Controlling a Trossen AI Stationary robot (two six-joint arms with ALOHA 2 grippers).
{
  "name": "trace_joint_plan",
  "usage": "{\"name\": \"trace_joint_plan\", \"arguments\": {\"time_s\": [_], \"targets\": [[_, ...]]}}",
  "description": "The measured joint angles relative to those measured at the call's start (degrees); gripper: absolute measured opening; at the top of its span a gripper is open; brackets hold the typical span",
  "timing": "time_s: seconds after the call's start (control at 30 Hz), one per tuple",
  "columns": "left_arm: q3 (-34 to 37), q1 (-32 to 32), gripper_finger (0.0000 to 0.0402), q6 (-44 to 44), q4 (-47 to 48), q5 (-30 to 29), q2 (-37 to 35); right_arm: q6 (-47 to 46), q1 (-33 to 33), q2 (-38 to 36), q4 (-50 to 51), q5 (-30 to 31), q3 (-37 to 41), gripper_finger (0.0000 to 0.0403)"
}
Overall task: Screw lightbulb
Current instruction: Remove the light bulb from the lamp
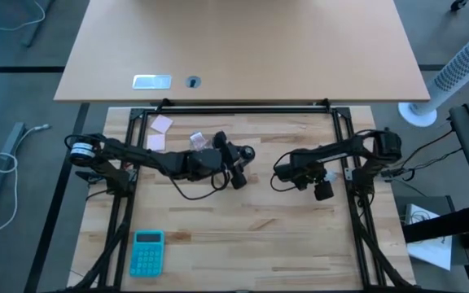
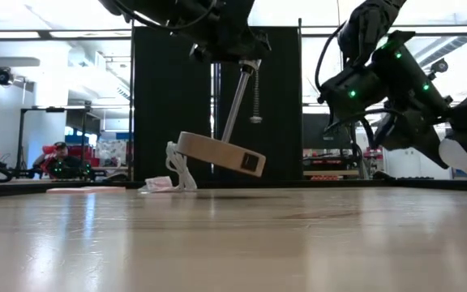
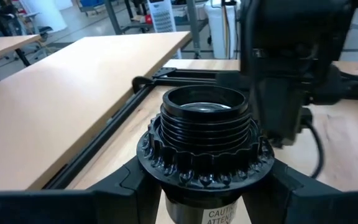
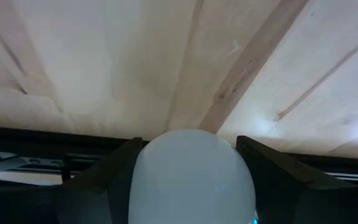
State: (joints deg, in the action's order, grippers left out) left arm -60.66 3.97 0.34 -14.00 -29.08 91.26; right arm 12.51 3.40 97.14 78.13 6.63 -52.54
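My left gripper is near the table's middle and is shut on the black threaded socket of the round wooden disc. In the low view the disc hangs tilted, with a pull chain dangling beside it. My right gripper is just right of the socket, a short gap away. It is shut on the pale white frosted lightbulb. The bulb shows best in the right wrist view. My left gripper pinches the socket's black body just below its ribbed collar, one finger on each side. The socket's open mouth points up. The wooden disc looks lifted clear of the table and tilted. My right gripper holds the bulb's round glass between its two fingers, one on each side. The fingers reach in from the table's right side. The bulb is clear of the table, and its base is hidden.
A crumpled clear wrapper and two pink notes lie behind the left gripper near the far edge. A teal calculator lies at the near left. Black frame rails border the tabletop. A second table stands beyond.
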Motion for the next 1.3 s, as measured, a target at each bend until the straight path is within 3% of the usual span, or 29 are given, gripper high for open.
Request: {"name": "trace_joint_plan", "arguments": {"time_s": [0.5,1.0,1.3], "targets": [[0.0,3.0,0.0169,0.8,0.4,0.1,-0.1,-0.4,0.0,0.9,-4.7,-0.4,7.7,0.0241],[2.4,3.0,0.0169,-0.8,0.4,0.0,-0.1,1.8,0.0,0.8,-9.7,-0.9,8.0,0.0326],[2.9,3.0,0.0169,-1.1,0.5,0.0,-0.1,0.5,0.0,0.1,-8.5,-0.8,7.5,0.0335]]}}
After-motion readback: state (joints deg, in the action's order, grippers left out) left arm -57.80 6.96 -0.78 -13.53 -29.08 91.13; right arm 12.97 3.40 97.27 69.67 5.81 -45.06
